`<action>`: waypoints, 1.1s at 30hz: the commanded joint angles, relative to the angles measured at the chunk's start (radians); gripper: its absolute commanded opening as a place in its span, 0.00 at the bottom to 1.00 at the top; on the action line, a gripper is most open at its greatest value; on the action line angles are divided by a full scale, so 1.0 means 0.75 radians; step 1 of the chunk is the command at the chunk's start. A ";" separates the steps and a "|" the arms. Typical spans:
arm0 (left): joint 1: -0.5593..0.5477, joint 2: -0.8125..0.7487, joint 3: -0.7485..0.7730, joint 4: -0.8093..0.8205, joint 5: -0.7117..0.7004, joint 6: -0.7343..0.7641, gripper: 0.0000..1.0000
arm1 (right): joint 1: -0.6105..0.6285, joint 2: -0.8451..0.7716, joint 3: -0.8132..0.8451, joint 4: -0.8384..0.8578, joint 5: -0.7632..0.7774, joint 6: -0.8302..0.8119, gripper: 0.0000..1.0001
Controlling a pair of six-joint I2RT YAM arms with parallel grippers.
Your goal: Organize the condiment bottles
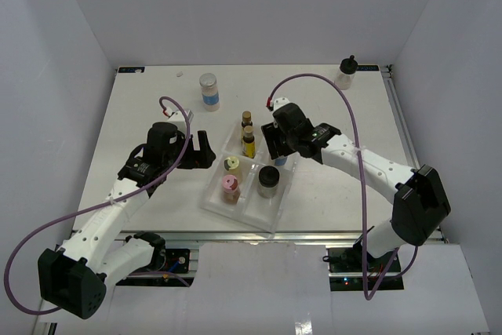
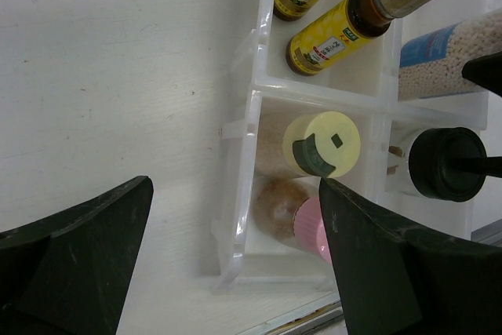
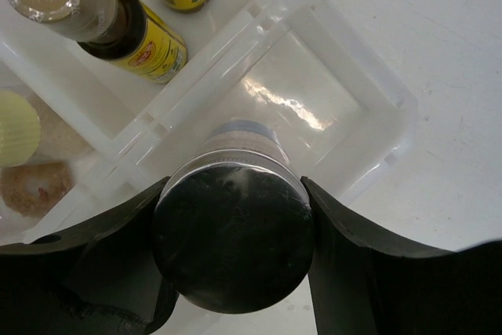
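My right gripper [image 1: 276,147] is shut on a clear silver-lidded, blue-labelled jar [image 3: 233,245], held over the tray's empty back right compartment [image 3: 306,107]. The clear divided tray [image 1: 271,217] holds two slim amber yellow-labelled bottles [image 1: 248,132], a yellow-capped beige bottle [image 1: 232,165], a pink-capped one [image 1: 230,187] and a black-capped jar [image 1: 269,180]. My left gripper [image 1: 205,153] is open and empty just left of the tray; its view shows the yellow cap [image 2: 321,144], the pink cap [image 2: 314,229] and the held jar [image 2: 455,52]. A second silver-lidded jar [image 1: 209,90] stands on the table behind the tray.
A small black-capped clear bottle [image 1: 346,73] stands at the table's far right corner. The white table's front edge rail [image 1: 235,235] runs just below the tray. White walls enclose the table on three sides.
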 commanded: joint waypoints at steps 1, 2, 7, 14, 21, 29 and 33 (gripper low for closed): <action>-0.006 -0.010 0.004 -0.003 -0.011 0.004 0.98 | 0.025 -0.051 -0.043 0.153 0.039 0.047 0.08; -0.007 -0.011 0.004 -0.003 -0.011 0.005 0.98 | 0.029 -0.048 -0.057 0.159 0.045 0.055 0.08; -0.006 -0.011 0.004 -0.005 -0.015 0.006 0.98 | 0.040 -0.040 -0.099 0.194 0.076 0.073 0.13; -0.007 -0.011 0.004 -0.007 -0.017 0.008 0.98 | 0.050 -0.044 -0.127 0.206 0.109 0.091 0.44; -0.007 -0.013 0.002 0.000 -0.013 -0.003 0.98 | 0.052 -0.068 -0.139 0.208 0.128 0.097 0.61; -0.007 0.020 0.050 0.003 0.019 -0.046 0.98 | 0.052 -0.121 -0.096 0.172 0.138 0.080 0.75; -0.007 0.063 0.135 -0.023 0.015 -0.065 0.98 | 0.053 -0.155 -0.072 0.154 0.141 0.065 0.80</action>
